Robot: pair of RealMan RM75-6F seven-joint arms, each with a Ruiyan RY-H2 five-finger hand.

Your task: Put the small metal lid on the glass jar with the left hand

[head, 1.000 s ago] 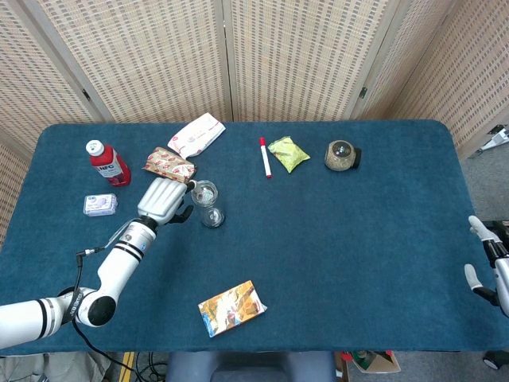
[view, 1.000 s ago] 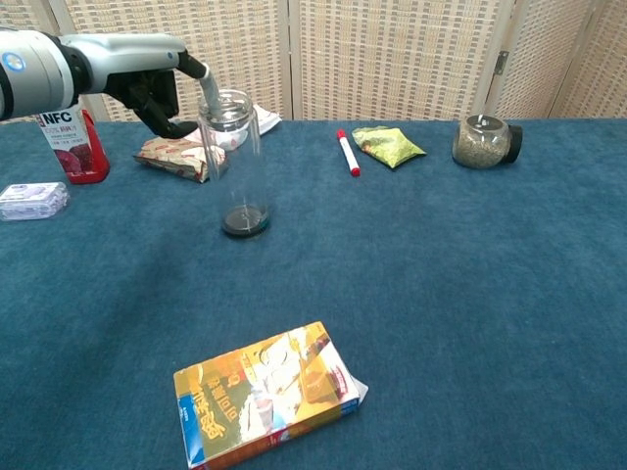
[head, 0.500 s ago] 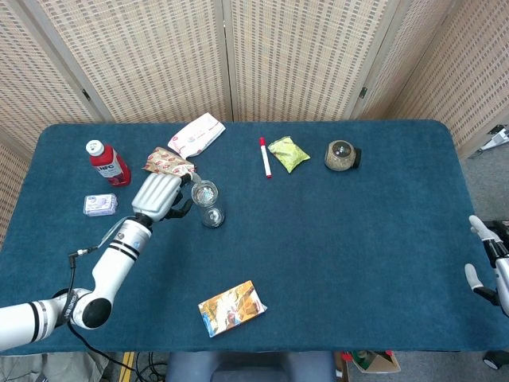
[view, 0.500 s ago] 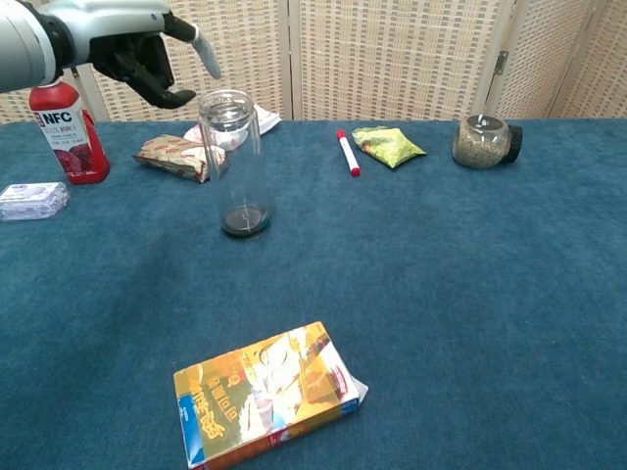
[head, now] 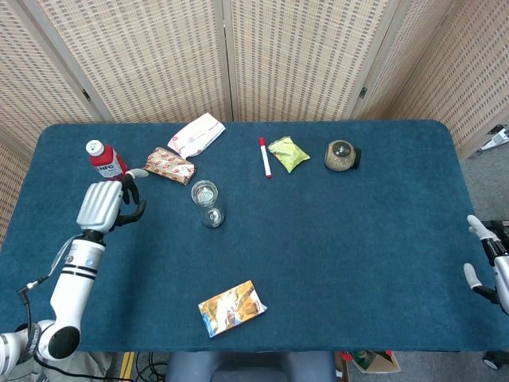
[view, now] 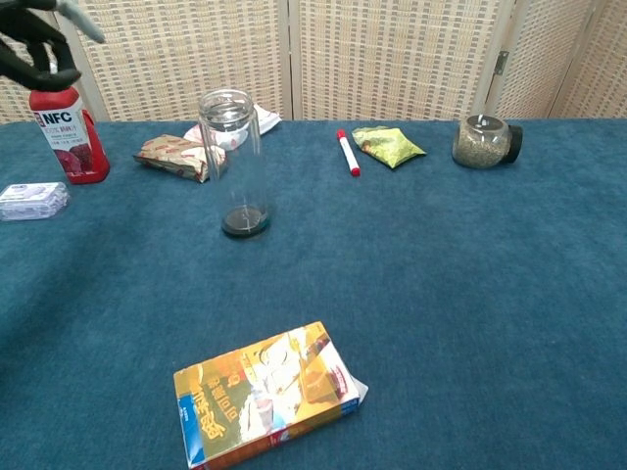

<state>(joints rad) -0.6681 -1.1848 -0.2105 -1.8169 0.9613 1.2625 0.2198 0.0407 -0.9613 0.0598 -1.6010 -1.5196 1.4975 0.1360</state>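
Two cameras are covering the blue table (head: pixel 334 239), and the head view from above is giving the wider account. In it the left hand (head: pixel 102 205) is hanging over the table's left side, near the red bottle (head: pixel 104 161), with its fingers spread and nothing in its grasp. The glass jar (head: pixel 206 201) is standing upright well to the right of that hand, its long axis vertical and its mouth pointing straight up at the camera, no lid sitting on that mouth. At the far right edge the right hand (head: pixel 485 259) is resting with fingers apart, holding nothing; only this view is showing it. The chest view is looking along the tabletop, so the jar (view: pixel 233 162) is showing its full height here, upright, with no lid across the top. Only a dark part of the left hand (view: pixel 37 47) is peeking in at the upper left corner above the red bottle (view: pixel 63 132). Nearest this camera a colourful snack box (view: pixel 263 394) is lying flat.
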